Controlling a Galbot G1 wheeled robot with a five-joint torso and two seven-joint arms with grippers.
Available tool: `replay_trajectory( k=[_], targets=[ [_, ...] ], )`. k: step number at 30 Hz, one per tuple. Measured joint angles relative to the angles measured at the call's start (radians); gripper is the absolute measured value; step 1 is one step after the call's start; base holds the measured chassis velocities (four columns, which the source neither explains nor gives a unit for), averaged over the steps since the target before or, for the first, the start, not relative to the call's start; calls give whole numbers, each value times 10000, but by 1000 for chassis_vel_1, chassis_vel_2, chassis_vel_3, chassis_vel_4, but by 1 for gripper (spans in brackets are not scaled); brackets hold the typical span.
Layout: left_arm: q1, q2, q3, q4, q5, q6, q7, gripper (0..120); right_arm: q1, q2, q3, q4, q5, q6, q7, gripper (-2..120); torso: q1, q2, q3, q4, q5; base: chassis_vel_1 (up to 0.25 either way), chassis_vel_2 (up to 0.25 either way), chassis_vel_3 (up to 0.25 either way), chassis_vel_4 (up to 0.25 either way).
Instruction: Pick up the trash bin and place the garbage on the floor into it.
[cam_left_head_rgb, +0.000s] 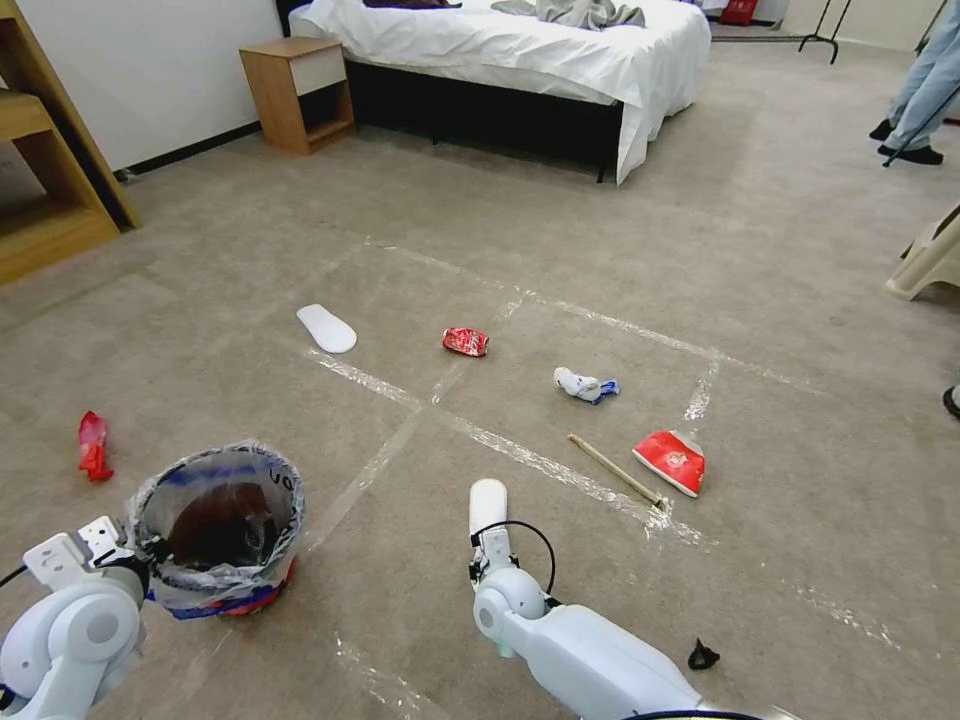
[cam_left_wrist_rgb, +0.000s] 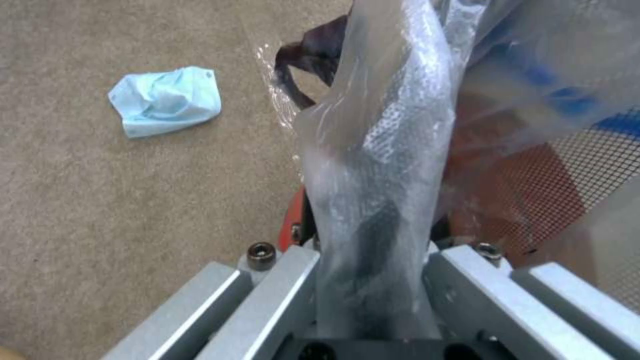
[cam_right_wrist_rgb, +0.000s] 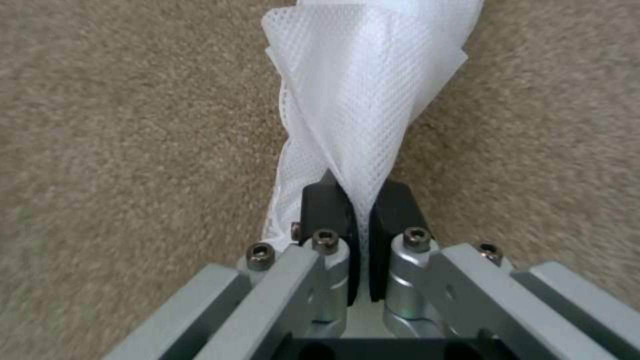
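The trash bin (cam_left_head_rgb: 218, 530), a red bucket with a clear blue-printed liner, is at the lower left of the head view. My left gripper (cam_left_head_rgb: 140, 552) is shut on its lined rim (cam_left_wrist_rgb: 373, 165). My right gripper (cam_left_head_rgb: 492, 548) is shut on a white slipper (cam_left_head_rgb: 488, 505) in the lower centre, just over the floor (cam_left_head_rgb: 420, 600). The right wrist view shows the black pads (cam_right_wrist_rgb: 325, 210) pinching the slipper's mesh fabric (cam_right_wrist_rgb: 360, 75). More garbage lies on the carpet: a second white slipper (cam_left_head_rgb: 327, 328), a red can (cam_left_head_rgb: 466, 342), a white tissue (cam_left_head_rgb: 585, 386), red wrappers (cam_left_head_rgb: 670, 460) (cam_left_head_rgb: 93, 445) and a pale blue crumpled piece (cam_left_wrist_rgb: 165, 100).
A thin wooden stick (cam_left_head_rgb: 615, 470) lies by the tape strips and a small black scrap (cam_left_head_rgb: 703, 656) beside my right arm. A bed (cam_left_head_rgb: 520, 50) and nightstand (cam_left_head_rgb: 298, 92) stand at the back, a wooden shelf (cam_left_head_rgb: 50, 170) at the left, a beige plastic item (cam_left_head_rgb: 925, 262) at the right.
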Motion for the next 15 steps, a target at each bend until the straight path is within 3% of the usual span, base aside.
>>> replay_trajectory(
  k=[15],
  targets=[
    [41, 25, -54, -9, 10, -6, 15, 0, -383, -280, 177, 1086, -303, 166, 90, 1, 0, 0, -3, 4, 5, 0, 0, 0, 0]
  ],
)
